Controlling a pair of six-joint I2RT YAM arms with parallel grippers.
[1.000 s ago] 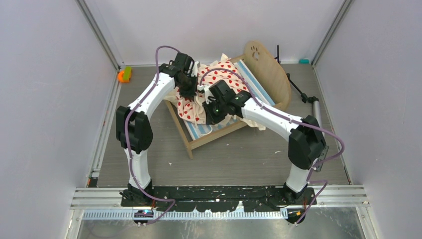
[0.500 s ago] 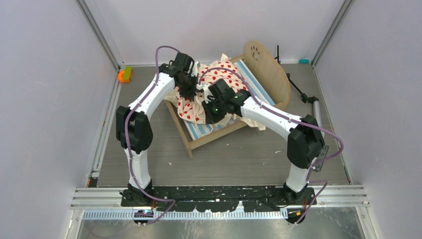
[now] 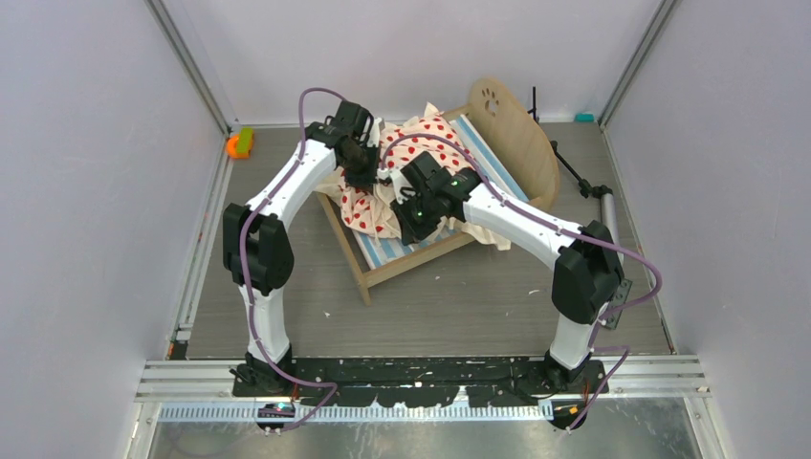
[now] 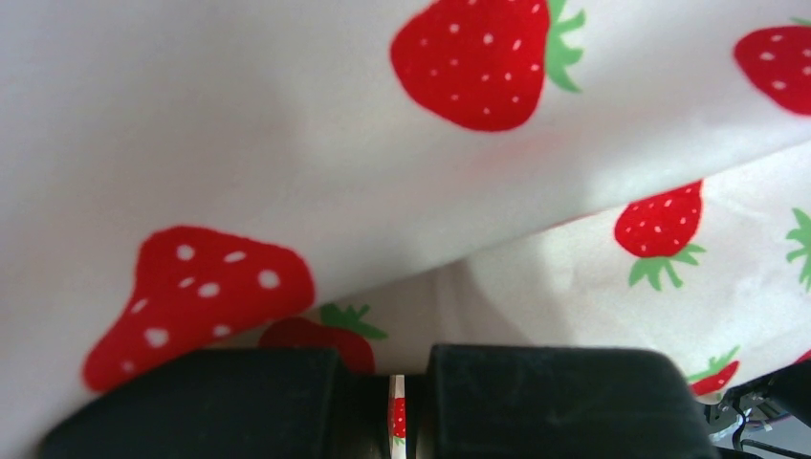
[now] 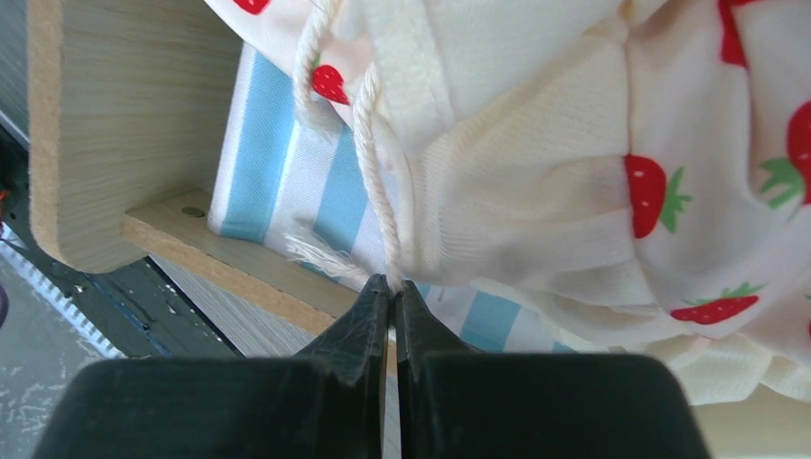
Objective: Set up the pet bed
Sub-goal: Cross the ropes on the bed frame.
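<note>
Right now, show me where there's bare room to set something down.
Free: the table between the bed and the arm bases; also left of the bed, toward the orange thing. Crowded: over the bed and by the stand at right.

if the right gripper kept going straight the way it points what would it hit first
The cream cord pinched at the right gripper's tips, then the strawberry bedding over the striped mattress; depth is unclear.

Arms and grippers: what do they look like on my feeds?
Both arms alike: left arm and right arm have white links, bulky black joint housings and a purple cable each. The left gripper and right gripper have matte black fingers.
</note>
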